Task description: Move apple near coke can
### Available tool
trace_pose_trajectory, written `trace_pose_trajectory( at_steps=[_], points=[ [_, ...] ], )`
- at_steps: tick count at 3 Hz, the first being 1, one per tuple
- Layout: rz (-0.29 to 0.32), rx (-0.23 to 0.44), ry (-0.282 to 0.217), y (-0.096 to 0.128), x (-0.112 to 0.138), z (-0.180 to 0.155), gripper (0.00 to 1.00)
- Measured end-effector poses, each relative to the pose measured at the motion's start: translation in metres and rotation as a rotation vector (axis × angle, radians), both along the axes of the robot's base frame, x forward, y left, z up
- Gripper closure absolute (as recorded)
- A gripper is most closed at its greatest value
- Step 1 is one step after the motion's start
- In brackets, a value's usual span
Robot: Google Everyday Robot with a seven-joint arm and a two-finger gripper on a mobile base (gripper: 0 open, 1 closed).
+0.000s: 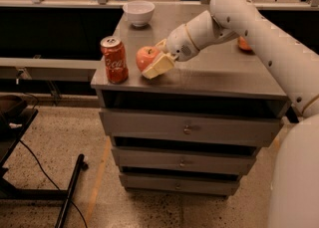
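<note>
- One view: my gripper point(155, 64) is opening around the apple point(145, 57), one finger in front and one behind, down by the cabinet top point(224, 80).
- Past the apple, away from my wrist, the coke can point(114, 59) stands upright with a small gap between them. I judge the apple nearly placed.

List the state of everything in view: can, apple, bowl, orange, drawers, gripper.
coke can: upright, front left corner of the cabinet.
apple: between the gripper's fingers, just right of the can, not touching it.
gripper: opening around the apple, over the cabinet top.
bowl: upright, back left, contents not visible.
orange fruit: back right, partly hidden behind arm.
drawers: all three shut.
</note>
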State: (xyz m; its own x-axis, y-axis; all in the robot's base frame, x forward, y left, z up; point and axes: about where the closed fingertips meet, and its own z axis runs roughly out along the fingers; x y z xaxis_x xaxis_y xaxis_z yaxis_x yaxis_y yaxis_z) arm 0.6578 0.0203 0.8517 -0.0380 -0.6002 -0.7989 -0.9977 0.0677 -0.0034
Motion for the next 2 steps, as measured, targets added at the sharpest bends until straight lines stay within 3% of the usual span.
trace_pose_trajectory(
  at_steps=[2],
  points=[
    [0.034,0.003,0.024,0.0086,-0.0066,-0.0115,0.39]
  ],
)
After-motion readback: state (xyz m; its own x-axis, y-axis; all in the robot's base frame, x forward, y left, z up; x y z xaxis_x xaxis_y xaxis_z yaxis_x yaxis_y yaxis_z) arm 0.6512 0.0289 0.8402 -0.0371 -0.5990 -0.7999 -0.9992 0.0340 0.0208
